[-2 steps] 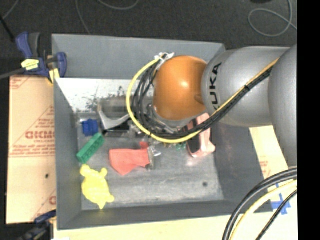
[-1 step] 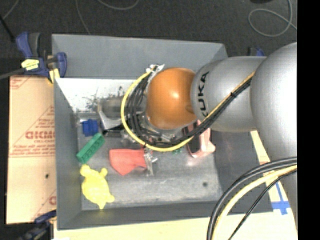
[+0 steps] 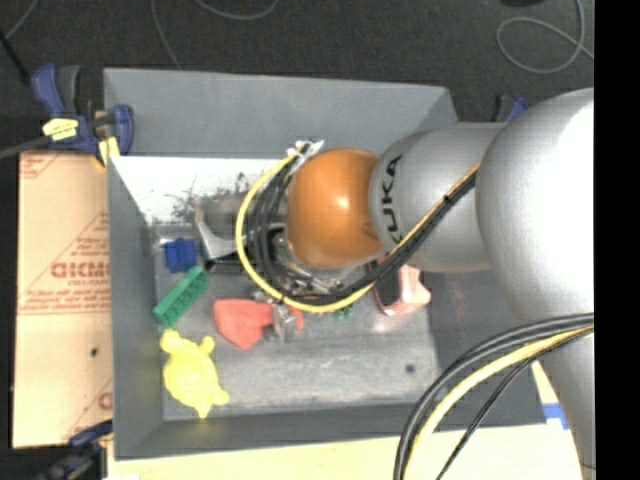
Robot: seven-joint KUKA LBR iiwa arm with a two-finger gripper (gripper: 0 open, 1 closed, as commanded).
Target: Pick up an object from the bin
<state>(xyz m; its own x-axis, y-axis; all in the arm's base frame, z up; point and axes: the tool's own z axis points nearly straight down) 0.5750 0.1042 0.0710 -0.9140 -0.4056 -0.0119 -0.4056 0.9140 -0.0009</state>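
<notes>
My gripper [image 3: 285, 320] reaches down near the middle of the bin, mostly hidden under the arm's wrist. Its tip touches or nearly touches the right end of a red, rounded soft lump [image 3: 237, 322] lying on the bin floor. A green ridged block [image 3: 181, 297] lies tilted just left of the lump. Below them, a yellow figure-shaped toy [image 3: 194, 372] rests near the front left corner. A pale pink thing [image 3: 406, 294] stands to the right of the gripper, partly covered by the arm.
A blue block [image 3: 179, 255] and a grey metal piece [image 3: 216, 231] lie along the back left, near the sloping wall. The arm with its orange cover and yellow cable spans the bin's right half. Bare floor shows along the front.
</notes>
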